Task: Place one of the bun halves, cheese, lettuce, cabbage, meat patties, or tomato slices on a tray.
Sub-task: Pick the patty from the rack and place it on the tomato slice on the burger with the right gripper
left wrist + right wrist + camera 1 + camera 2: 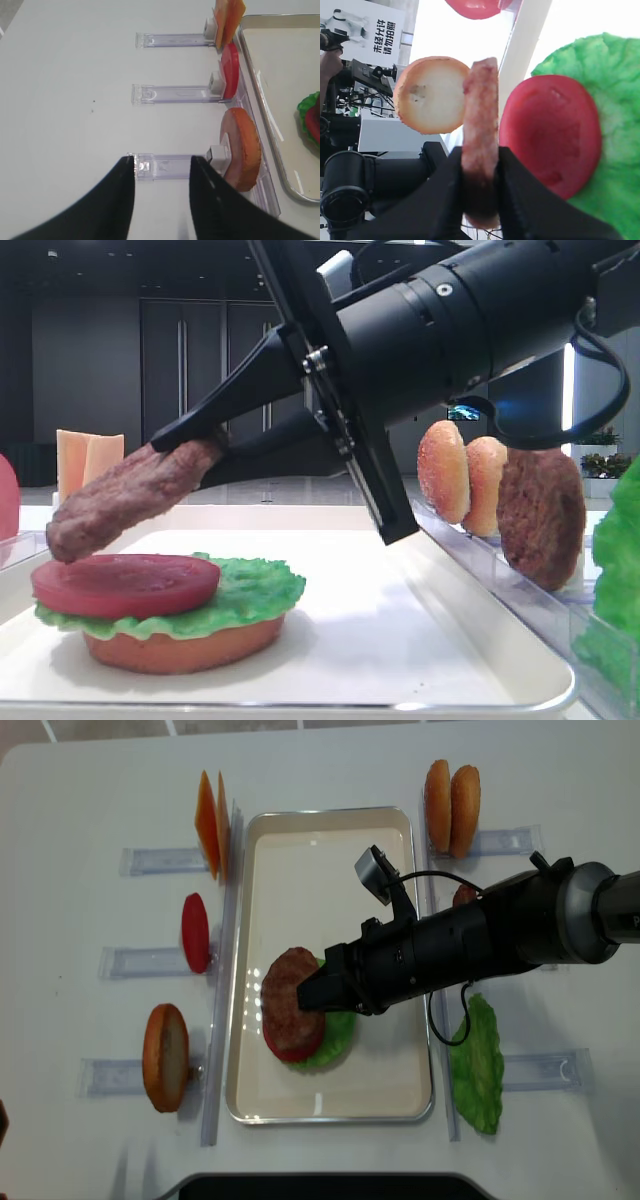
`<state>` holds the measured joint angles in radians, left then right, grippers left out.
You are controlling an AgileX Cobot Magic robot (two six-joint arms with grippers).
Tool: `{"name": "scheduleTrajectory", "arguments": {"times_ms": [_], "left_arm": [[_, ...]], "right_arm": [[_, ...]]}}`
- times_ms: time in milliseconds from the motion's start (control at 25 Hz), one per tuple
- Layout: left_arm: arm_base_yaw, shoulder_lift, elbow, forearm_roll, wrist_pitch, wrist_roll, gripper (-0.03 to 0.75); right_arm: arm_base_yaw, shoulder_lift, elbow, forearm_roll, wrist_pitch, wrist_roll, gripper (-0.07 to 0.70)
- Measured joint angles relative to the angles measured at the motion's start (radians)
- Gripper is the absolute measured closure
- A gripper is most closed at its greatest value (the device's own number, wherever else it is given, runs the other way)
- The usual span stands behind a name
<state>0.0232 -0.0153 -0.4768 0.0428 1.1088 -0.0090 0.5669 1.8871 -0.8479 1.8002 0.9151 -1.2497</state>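
Stack on the tray (pixel 480 680) already has bun base (pixel 180 648), lettuce (pixel 255 595) and tomato slice (pixel 125 583), right gripper (pixel 190 445) clamped on the meat patty (pixel 120 500) hovering above, release left, left gripper (pixel 160 172) open and idle.

Reddish-brown grainy meat patty (pixel 125 500), red tomato slice (pixel 125 584), bright green lettuce (pixel 255 595), white tray (pixel 400 640), black tool (pixel 185 435)
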Motion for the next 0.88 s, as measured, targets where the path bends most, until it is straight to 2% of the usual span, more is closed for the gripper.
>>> {"name": "scheduleTrajectory", "arguments": {"times_ms": [880], "left_arm": [[0.000, 0.000, 0.000, 0.000, 0.000, 0.000, 0.433]], "right_arm": [[0.000, 0.000, 0.000, -0.010, -0.013, 0.000, 0.499]]}}
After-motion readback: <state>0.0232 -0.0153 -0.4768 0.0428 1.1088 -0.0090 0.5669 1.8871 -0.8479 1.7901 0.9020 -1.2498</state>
